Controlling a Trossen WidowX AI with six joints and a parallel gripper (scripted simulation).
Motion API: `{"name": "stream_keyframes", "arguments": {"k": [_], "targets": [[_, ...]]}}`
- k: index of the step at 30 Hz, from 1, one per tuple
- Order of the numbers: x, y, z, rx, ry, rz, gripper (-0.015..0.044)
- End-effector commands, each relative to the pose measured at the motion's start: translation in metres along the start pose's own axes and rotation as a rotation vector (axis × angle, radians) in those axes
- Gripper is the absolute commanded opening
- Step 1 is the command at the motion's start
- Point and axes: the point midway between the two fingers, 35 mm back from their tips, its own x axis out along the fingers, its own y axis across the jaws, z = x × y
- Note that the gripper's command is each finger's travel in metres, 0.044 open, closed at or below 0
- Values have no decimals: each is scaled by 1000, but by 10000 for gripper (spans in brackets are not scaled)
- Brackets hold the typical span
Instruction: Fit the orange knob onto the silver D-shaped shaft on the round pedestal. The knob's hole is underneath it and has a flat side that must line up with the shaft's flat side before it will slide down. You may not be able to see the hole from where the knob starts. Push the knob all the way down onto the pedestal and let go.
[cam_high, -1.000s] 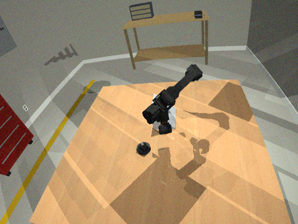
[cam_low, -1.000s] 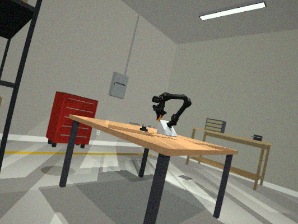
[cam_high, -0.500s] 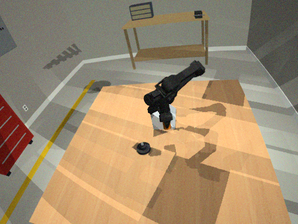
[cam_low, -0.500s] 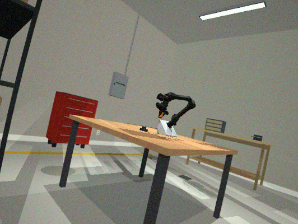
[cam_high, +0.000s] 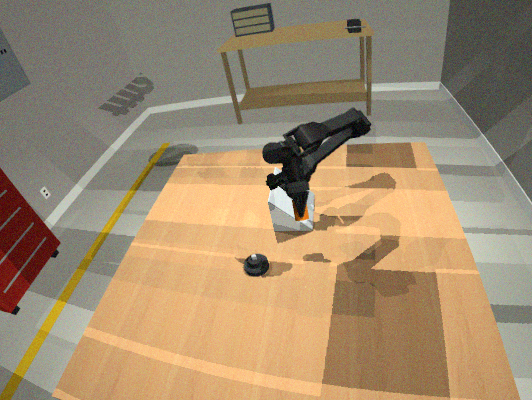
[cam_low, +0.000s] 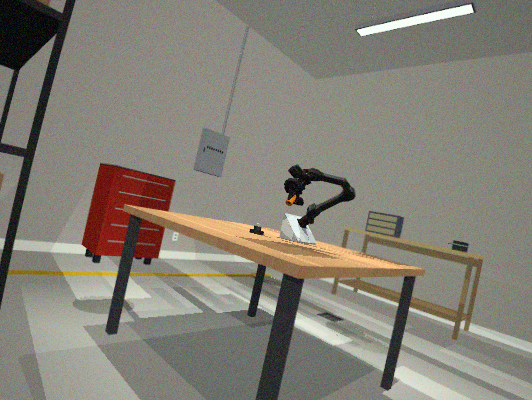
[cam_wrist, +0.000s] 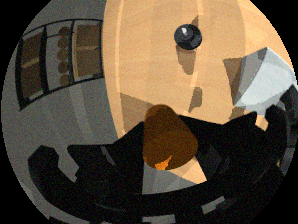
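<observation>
My gripper (cam_high: 299, 204) (cam_low: 293, 194) (cam_wrist: 161, 121) is shut on the orange knob (cam_high: 297, 215) (cam_low: 291, 201) (cam_wrist: 169, 135) and holds it high above the wooden table (cam_high: 200, 325) (cam_low: 310, 262). The knob's underside is hidden from me. The round dark pedestal (cam_high: 256, 266) (cam_low: 257, 230) (cam_wrist: 188, 35) with the silver shaft (cam_high: 255, 258) stands on the table, well apart from the knob, nearer the table's front left in the top view. In the wrist view the pedestal lies far ahead of the knob.
The arm's white wedge-shaped base (cam_high: 281, 212) (cam_low: 298, 233) (cam_wrist: 269, 83) sits on the table right under the gripper. A red tool cabinet (cam_low: 127, 212), a wooden side bench (cam_high: 300, 35) (cam_low: 415, 247) and a dark shelf frame (cam_low: 30, 115) stand off the table.
</observation>
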Motion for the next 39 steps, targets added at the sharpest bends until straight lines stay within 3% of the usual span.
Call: {"name": "stream_keyframes", "arguments": {"k": [1, 13, 31, 39], "targets": [[-9, 5, -5, -5, 1, 89, 0], [-27, 11, -13, -4, 3, 280, 0], [-26, 8, -13, -4, 2, 392, 0], [-25, 8, -11, 5, -1, 360, 0]]}}
